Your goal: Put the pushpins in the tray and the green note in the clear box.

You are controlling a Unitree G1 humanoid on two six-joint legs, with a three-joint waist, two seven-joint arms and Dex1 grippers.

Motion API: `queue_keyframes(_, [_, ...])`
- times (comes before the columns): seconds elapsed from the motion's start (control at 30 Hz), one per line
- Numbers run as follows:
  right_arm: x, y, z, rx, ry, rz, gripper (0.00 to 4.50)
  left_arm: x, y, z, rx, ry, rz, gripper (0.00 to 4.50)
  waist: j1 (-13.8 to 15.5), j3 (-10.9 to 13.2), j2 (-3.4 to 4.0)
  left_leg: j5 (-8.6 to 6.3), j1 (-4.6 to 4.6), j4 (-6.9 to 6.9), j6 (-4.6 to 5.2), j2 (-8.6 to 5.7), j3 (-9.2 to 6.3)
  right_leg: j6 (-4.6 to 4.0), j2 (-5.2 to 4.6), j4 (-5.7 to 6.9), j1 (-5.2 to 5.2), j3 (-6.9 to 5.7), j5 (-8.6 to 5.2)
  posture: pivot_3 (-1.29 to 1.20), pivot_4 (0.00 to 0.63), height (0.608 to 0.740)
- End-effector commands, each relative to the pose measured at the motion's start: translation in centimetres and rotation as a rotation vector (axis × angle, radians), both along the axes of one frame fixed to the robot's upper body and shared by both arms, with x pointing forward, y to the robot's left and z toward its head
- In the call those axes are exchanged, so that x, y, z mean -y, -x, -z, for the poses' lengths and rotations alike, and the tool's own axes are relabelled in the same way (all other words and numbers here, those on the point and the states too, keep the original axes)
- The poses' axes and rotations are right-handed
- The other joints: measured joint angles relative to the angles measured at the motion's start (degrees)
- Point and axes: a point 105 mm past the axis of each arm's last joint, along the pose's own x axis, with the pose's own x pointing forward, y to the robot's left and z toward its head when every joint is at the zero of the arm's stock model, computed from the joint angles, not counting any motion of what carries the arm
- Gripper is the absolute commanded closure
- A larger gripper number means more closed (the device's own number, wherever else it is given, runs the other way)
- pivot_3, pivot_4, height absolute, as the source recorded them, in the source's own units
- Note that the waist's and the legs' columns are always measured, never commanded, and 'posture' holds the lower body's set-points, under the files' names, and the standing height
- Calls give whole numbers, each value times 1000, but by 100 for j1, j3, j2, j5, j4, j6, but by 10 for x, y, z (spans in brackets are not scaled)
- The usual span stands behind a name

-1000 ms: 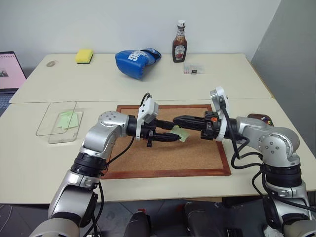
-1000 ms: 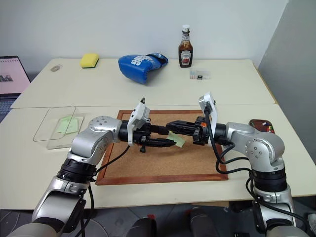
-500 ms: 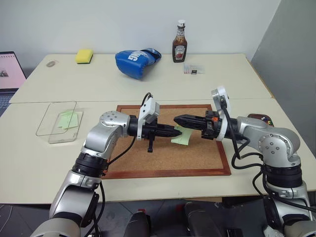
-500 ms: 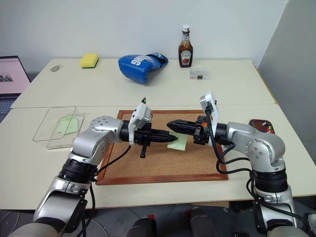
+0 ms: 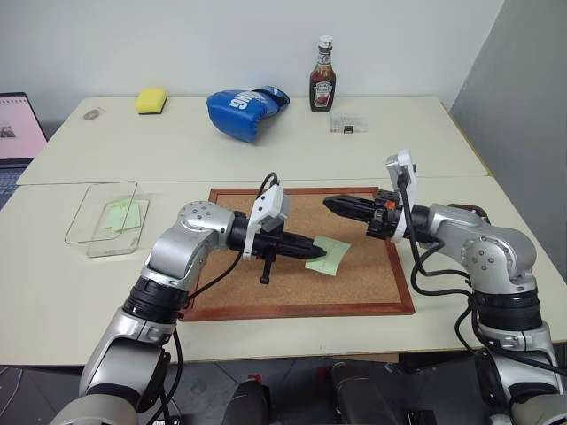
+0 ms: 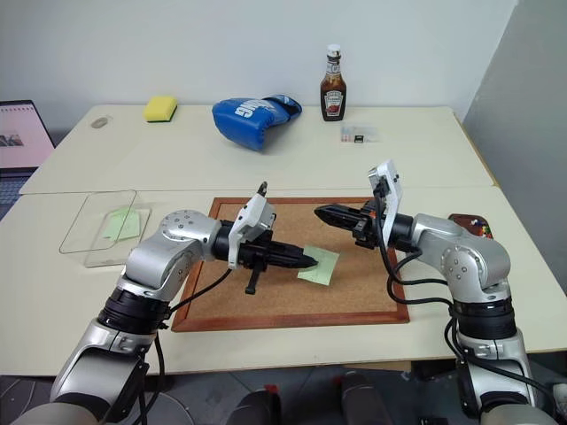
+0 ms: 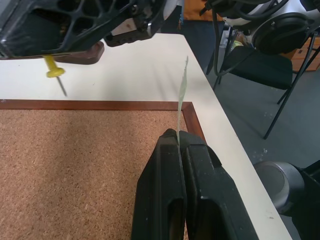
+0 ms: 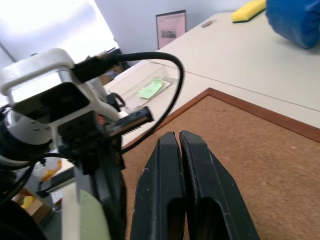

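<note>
Left gripper (image 5: 312, 247): closed on one edge of the green note (image 5: 330, 255), over the middle of the corkboard (image 5: 354, 285); its fingers point toward 3 o'clock.
Held note: sticks out past the fingertips. In the left wrist view it appears edge-on, and it looks clear of the cork.
Right gripper (image 5: 332, 205): fingers pressed together and pointing toward 9 o'clock, just beyond the left gripper. A yellow pushpin (image 7: 54, 73) hangs under them, apparently pinched.
Key relation: the clear box (image 5: 89, 226) lies well away at about 9 o'clock from the held note, behind the direction the left fingers point. The left arm is the nearer one, so it would have to swing back across the board edge.
Tray (image 5: 467, 211): at 3 o'clock from the right gripper, just off the board's right edge and behind that arm.
Count, notes: two, one held and a second note (image 5: 122, 215) lying in the box.
Count, pins: one clearly seen. The specks in the tray are too small to number.
Count, box and tray: one each.
Far table: a sponge (image 5: 151, 100), a boxing glove (image 5: 244, 107) and a sauce bottle (image 5: 322, 78), one of each, at 10 to 12 o'clock.
</note>
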Motion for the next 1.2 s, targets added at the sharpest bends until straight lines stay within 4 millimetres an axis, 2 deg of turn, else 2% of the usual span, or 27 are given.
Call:
queue_keyframes(0.03, [16, -6, -17, 93, 4, 66, 4500, 4, -1, -9, 54, 28, -4, 4423, 1, 0, 0, 0, 0, 0, 0, 0, 0, 0, 0, 0, 0, 0, 0, 0, 150, 740])
queue_keyframes(0.17, [59, -25, -10, 163, 119, 290, 4500, 15, -11, -15, 103, 76, -80, 4423, 30, 1, -1, 0, -2, 1, 0, -1, 0, 1, -1, -2, 0, 1, 0, 0, 150, 740])
queue_keyframes(0.27, [104, -36, -1, 211, 229, 509, 4500, 23, -10, -16, 104, 115, -119, 4423, 60, 1, -3, 0, -4, 2, 0, -3, -1, 1, -2, -6, 3, 0, 0, 0, 150, 740])
queue_keyframes(0.37, [167, -43, 13, 277, 405, 822, 4500, 34, -8, -13, 89, 157, -169, 4423, 39, 2, -3, 0, -8, 1, 0, -3, 3, 1, -2, -5, -2, 5, 0, 0, 150, 740])
queue_keyframes(0.47, [210, -40, 20, 292, 469, 1036, 4500, 45, -5, -12, 68, 193, -203, 4423, 39, 2, -4, 0, -12, 2, 0, -4, 5, 1, -3, -4, -4, 6, 0, 0, 150, 740])
queue_keyframes(0.67, [258, -38, 30, 227, 412, 1266, 4500, 53, -1, -11, 56, 208, -228, 4423, -20, 2, -4, 0, 27, 1, 1, -3, 23, 3, 0, 7, 15, 25, 2, 0, 150, 740])
queue_keyframes(0.73, [271, -39, 33, 190, 362, 1327, 4500, 51, -2, -11, 57, 204, -237, 4423, -24, 2, -4, 1, 34, 2, 2, -4, 24, 3, 1, 6, 19, 26, 2, 0, 150, 740])
queue_keyframes(0.8, [272, -41, 36, 174, 319, 1333, 4500, 49, -2, -12, 59, 203, -246, 4423, -23, 2, -4, 2, 33, 6, 3, -4, 27, 3, 1, 5, 20, 30, 2, 0, 150, 740])
queue_keyframes(0.9, [259, -48, 40, 154, 252, 1277, 4500, 48, -2, -12, 58, 201, -253, 4423, -31, 2, -3, 2, 33, 6, 3, -4, 29, 5, 1, 4, 21, 32, 3, 0, 150, 740])
queue_keyframes(1.0, [250, -53, 45, 156, 255, 1247, 4500, 47, -2, -12, 58, 199, -257, 4423, -24, 2, -3, 2, 30, 3, 3, -4, 29, 7, 1, 4, 20, 33, 5, 0, 150, 740])
queue_keyframes(1.2, [245, -62, 54, 147, 265, 1244, 4500, 44, -2, -13, 59, 188, -263, 4423, -13, 3, -2, 1, 24, 1, 3, -5, 28, 7, -1, -3, 19, 32, 5, 0, 150, 740])
